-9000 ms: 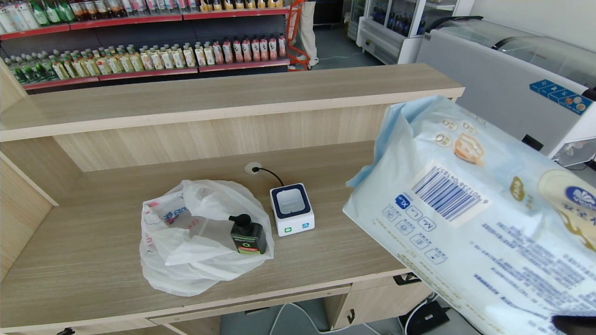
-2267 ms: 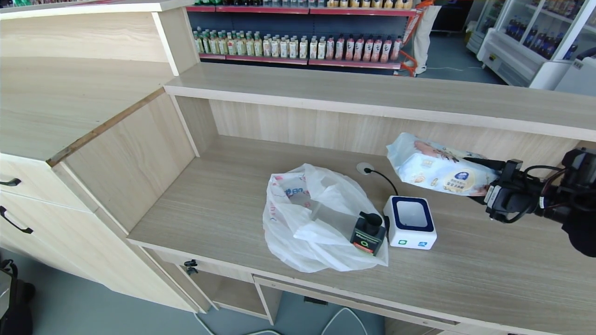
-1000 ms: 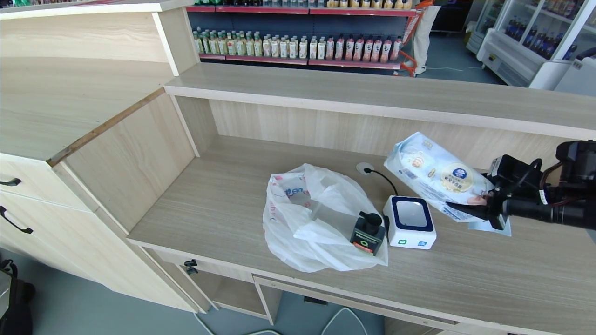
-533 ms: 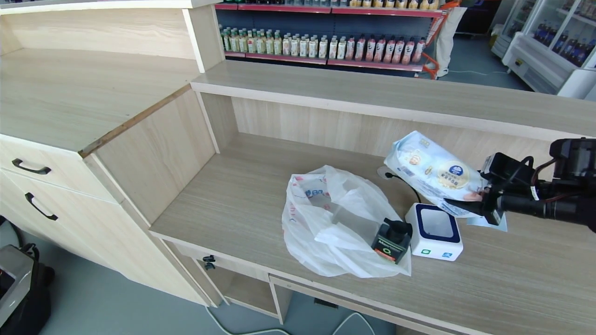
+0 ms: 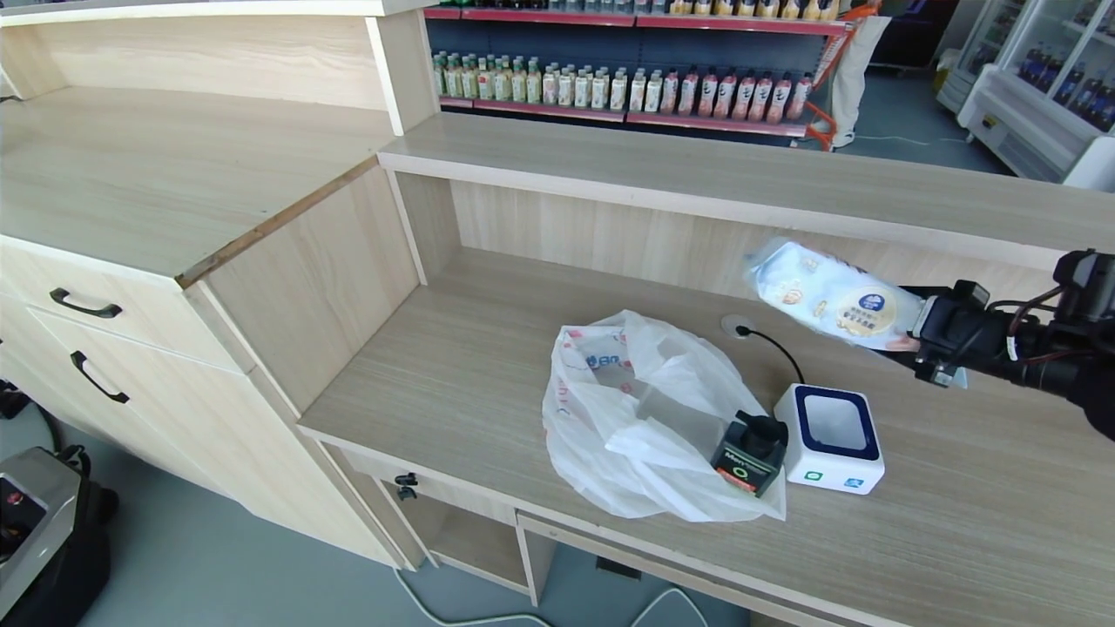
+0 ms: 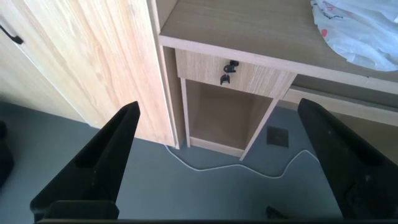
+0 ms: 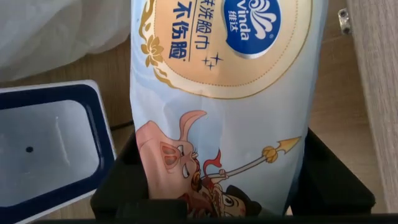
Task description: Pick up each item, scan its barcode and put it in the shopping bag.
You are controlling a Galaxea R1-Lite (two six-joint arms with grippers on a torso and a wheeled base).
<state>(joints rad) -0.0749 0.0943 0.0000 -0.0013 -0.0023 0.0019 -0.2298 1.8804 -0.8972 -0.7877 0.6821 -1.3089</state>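
A shop checkout, seen from behind a pale wooden desk (image 5: 958, 540). Nearest, low in front of the desk's left end and facing the keyed drawer (image 6: 230, 71), we find the left gripper (image 6: 217, 124), its jaws spread wide and holding nothing.

On the desk top, towards the near edge, lies the white shopping bag (image 5: 636, 409), slack and crumpled. A black pump bottle (image 5: 749, 444) stands against the bag's right side. Just right of the bottle sits the white scanner (image 5: 832, 427), its dark-framed window facing up and its cable (image 5: 771, 348) running to a hole farther back.

Beyond and above the scanner, at the far right, the right gripper (image 5: 910, 324) carries the pack (image 5: 832, 296) clear of the desk. Its jaws are closed across one end of the pack, and the rest juts out to the left. The face with the round emblem is turned up, and we see no barcode on it.

We judge the pack light, bulky and soft, its film wrapper slippery and easily dented. A grip across the thickness at one end suits it, though the free end may sag or swing when it is turned over the window.

Farthest back are the raised ledge (image 5: 697, 174) and the shelves (image 5: 627, 87) of bottles.
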